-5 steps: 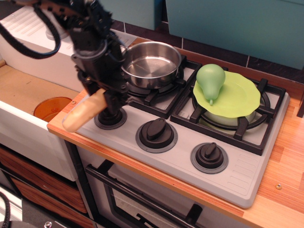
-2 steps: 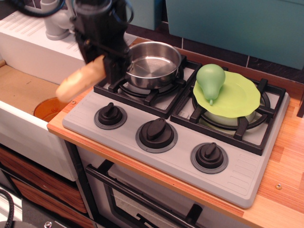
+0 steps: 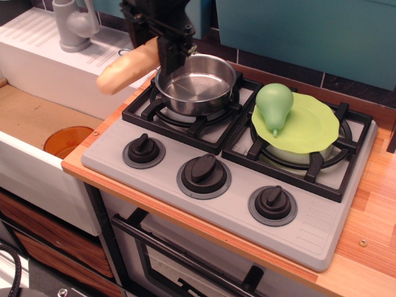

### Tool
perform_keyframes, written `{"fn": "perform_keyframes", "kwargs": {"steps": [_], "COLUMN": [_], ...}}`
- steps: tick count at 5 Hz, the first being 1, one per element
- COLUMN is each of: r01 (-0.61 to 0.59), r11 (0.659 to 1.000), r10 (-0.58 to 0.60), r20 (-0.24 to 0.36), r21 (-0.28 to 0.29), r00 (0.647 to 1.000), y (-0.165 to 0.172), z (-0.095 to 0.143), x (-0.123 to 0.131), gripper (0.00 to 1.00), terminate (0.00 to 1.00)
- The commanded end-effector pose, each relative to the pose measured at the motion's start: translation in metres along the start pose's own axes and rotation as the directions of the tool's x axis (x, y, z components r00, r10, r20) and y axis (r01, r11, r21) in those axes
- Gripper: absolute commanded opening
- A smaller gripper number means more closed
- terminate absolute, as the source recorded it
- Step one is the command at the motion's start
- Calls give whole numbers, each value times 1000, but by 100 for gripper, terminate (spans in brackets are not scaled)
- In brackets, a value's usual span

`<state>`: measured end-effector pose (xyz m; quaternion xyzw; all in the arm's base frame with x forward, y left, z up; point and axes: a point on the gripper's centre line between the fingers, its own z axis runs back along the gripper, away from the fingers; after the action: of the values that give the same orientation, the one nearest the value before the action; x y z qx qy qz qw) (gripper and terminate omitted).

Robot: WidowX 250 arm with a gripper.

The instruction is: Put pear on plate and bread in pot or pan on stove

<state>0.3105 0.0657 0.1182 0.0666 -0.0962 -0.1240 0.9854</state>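
My gripper [image 3: 162, 44] is shut on one end of the yellow-orange bread [image 3: 127, 66] and holds it in the air, tilted down to the left, just left of the pan's rim. The shiny steel pan [image 3: 197, 83] sits empty on the left burner of the grey stove [image 3: 322, 232]. The light-green pear [image 3: 274, 106] lies on the lime-green plate [image 3: 312, 128], which rests on the right burner.
Three black knobs [image 3: 203, 168] line the stove's front. A white sink unit with a grey tap [image 3: 73, 25] stands at the back left. An orange bowl [image 3: 67, 141] sits low in the sink basin at left. Wooden counter [image 3: 371, 216] runs along the right.
My gripper has risen from the front-left knob and moved back and right with the bread, which now hangs beside the pan's left rim.
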Motion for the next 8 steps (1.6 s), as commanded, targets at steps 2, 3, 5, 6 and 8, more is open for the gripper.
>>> {"fn": "perform_keyframes", "kwargs": {"steps": [2,3,5,6,8], "r01": [-1,-7,-5,-5,8], "r11": [1000,1000,1000,1000,1000], "r10": [1,7,3,4,-8], "r20": [100,119,119,104,54], "r21": [0,2,11,10,-2], "r00": [995,993,993,995,999], "y": [-6,-13,-22,-25,-33], "z": [-26,-33,-30,-17,17], "x": [47,48,49,49,46], "gripper": [0,0,100,100,100], "terminate": [0,0,0,0,0]}}
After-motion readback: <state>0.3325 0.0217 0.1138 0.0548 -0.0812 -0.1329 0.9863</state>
